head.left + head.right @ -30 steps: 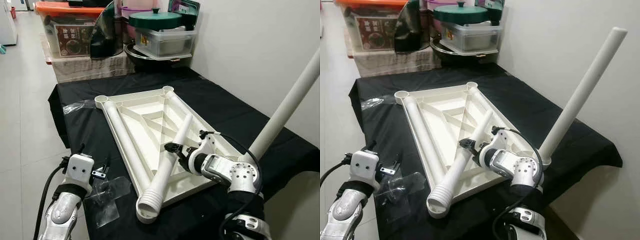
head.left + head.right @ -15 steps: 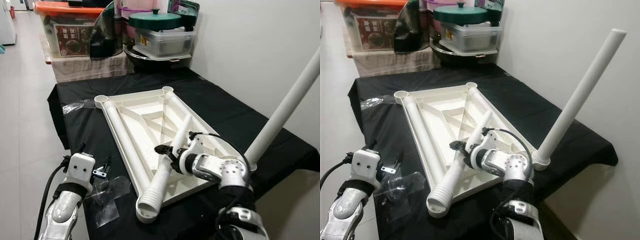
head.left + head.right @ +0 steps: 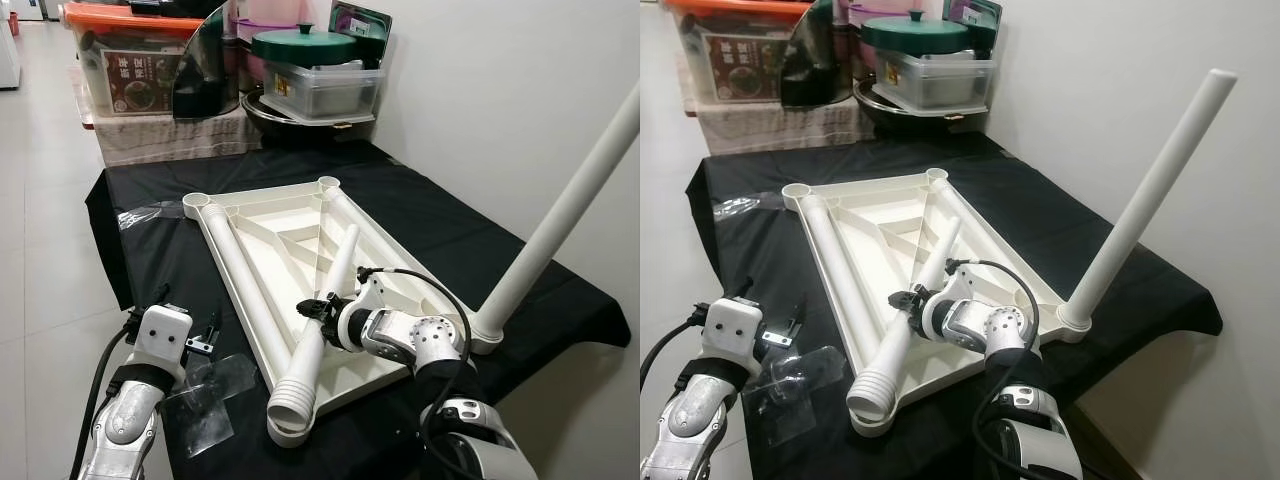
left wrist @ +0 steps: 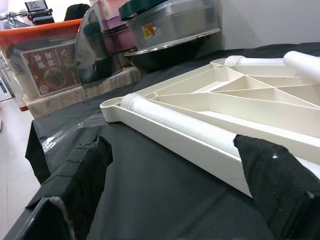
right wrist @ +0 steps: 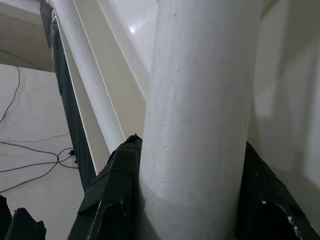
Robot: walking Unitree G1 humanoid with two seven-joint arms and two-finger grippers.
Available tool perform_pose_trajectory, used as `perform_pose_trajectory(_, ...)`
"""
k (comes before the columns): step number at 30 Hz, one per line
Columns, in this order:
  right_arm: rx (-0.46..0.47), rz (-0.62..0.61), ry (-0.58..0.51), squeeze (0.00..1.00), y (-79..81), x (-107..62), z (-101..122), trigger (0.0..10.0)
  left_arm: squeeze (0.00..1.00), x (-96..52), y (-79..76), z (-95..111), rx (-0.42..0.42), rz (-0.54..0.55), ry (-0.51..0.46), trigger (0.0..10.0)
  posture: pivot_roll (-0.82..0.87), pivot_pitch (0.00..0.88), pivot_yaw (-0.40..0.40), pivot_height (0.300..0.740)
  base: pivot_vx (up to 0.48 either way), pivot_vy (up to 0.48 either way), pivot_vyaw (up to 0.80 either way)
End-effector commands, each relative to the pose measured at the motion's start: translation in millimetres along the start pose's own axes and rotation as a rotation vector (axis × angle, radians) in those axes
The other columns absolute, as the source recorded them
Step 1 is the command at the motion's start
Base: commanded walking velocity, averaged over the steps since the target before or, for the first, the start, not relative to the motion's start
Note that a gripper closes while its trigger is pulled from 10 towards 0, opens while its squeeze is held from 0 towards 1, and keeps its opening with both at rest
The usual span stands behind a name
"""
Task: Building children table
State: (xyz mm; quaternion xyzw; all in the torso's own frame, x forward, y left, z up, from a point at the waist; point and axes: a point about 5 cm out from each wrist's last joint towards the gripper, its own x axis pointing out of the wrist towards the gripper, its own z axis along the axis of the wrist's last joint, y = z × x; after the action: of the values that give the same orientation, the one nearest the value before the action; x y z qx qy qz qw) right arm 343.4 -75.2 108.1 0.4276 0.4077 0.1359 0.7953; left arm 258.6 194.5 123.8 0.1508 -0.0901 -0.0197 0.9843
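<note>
Two shiny silver arms with black cables; the left gripper has a white boxy wrist, and its black fingers look cloth-wrapped, maybe.

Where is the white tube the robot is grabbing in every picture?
Left eye view: the loose table leg lies slanted across the tabletop frame, right gripper at its middle.
Right eye view: same, left of centre.
Left wrist view: its tip, upper corner.
Right wrist view: up close, between the fingers.
Shared landmark: the frame.

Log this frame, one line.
right end effector: around loose table leg | left end effector: open, idle | one leg mounted on tabletop
</note>
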Motion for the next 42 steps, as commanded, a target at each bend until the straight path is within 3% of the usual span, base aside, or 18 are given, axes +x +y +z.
perform_pose_trajectory(1,-0.018,-0.067,0.025,0.00,-10.5,3.8,-5.8,0.0,0.00,-0.4,-4.4,-4.6,0.000,-0.010,0.026,10.0,0.06,0.000,-0.153,0.740,0.000,0.000,0.00)
perform_pose_trajectory(6,-0.017,-0.030,-0.019,0.00,-4.4,1.5,6.2,0.0,0.00,0.2,-6.5,-5.4,0.002,-0.015,0.029,10.0,0.06,0.000,-0.151,0.740,0.000,0.000,0.00)
perform_pose_trajectory(9,-0.005,0.216,-0.123,0.00,40.4,-17.3,36.4,0.0,0.00,1.1,-5.9,-5.4,0.006,-0.018,0.030,10.0,0.06,0.000,-0.150,0.740,0.000,0.000,0.00)
perform_pose_trajectory(10,-0.005,0.216,-0.123,0.00,40.4,-17.3,36.4,0.0,0.00,1.1,-5.9,-5.4,0.006,-0.018,0.030,10.0,0.06,0.000,-0.150,0.740,0.000,0.000,0.00)
perform_pose_trajectory(11,-0.025,0.312,-0.149,0.00,58.1,-26.3,44.2,0.0,0.00,1.1,-5.6,-5.5,0.006,-0.018,0.030,10.0,0.06,0.000,-0.147,0.740,0.000,0.000,0.00)
perform_pose_trajectory(12,-0.025,0.312,-0.149,0.00,58.1,-26.3,44.2,0.0,0.00,1.1,-5.6,-5.5,0.006,-0.018,0.030,10.0,0.06,0.000,-0.147,0.740,0.000,0.000,0.00)
perform_pose_trajectory(14,-0.075,0.452,-0.182,0.00,82.2,-40.2,52.3,0.0,0.00,1.1,-5.8,-5.5,0.006,-0.021,0.029,10.0,0.06,0.000,-0.147,0.740,0.000,0.000,0.00)
perform_pose_trajectory(16,-0.075,0.452,-0.182,0.00,82.2,-40.2,52.3,0.0,0.00,1.1,-5.8,-5.5,0.006,-0.021,0.029,10.0,0.06,0.000,-0.147,0.740,0.000,0.000,0.00)
perform_pose_trajectory(18,-0.162,0.592,-0.210,0.00,105.0,-56.9,56.5,0.0,0.00,1.7,-7.1,-5.0,0.002,-0.029,0.027,10.0,0.06,0.000,-0.144,0.740,0.000,0.000,0.00)
perform_pose_trajectory(21,-0.249,0.672,-0.223,0.00,117.8,-65.9,54.2,0.0,0.00,2.6,-6.8,-4.3,-0.002,-0.037,0.023,10.0,0.06,0.000,-0.145,0.740,0.000,0.000,0.00)
perform_pose_trajectory(26,-0.333,0.695,-0.259,0.00,122.5,-66.9,49.5,0.0,0.00,4.1,-5.0,0.3,-0.045,-0.056,0.008,10.0,0.07,0.000,-0.147,0.740,0.000,0.000,0.00)
perform_pose_trajectory(28,-0.475,0.704,-0.346,0.00,128.2,-67.1,43.8,0.0,0.00,5.2,1.8,15.1,-0.201,-0.125,-0.033,10.0,0.07,0.000,-0.145,0.740,0.000,0.000,0.00)
perform_pose_trajectory(31,-0.518,0.703,-0.371,0.00,129.4,-67.0,42.8,0.0,0.00,5.5,4.7,19.0,-0.224,-0.147,-0.045,10.0,0.07,0.000,-0.144,0.740,0.000,0.000,0.00)
perform_pose_trajectory(33,-0.638,0.700,-0.419,0.00,132.3,-66.0,40.3,0.0,0.00,7.7,18.9,29.0,-0.227,-0.164,-0.075,10.0,0.07,0.000,-0.144,0.740,0.000,0.000,0.00)
perform_pose_trajectory(35,-0.805,0.687,-0.502,0.00,137.7,-65.8,39.1,0.0,0.00,11.9,45.8,39.6,-0.198,-0.118,-0.108,10.0,0.07,0.000,-0.141,0.740,0.000,0.000,0.00)
perform_pose_trajectory(37,-0.805,0.687,-0.502,0.00,137.7,-65.8,39.1,0.0,0.00,11.9,45.8,39.6,-0.198,-0.118,-0.108,10.0,0.07,0.000,-0.141,0.740,0.000,0.000,0.00)
perform_pose_trajectory(38,-0.941,0.653,-0.581,0.00,141.6,-66.1,39.5,0.0,0.00,14.4,68.8,51.0,-0.206,-0.066,-0.147,10.0,0.08,0.000,-0.142,0.740,0.000,0.000,0.00)
perform_pose_trajectory(42,-0.990,0.655,-0.617,0.00,145.3,-66.3,36.3,0.0,0.00,12.8,75.0,62.2,-0.226,-0.096,-0.183,10.0,0.08,0.000,-0.143,0.740,0.000,0.000,0.00)
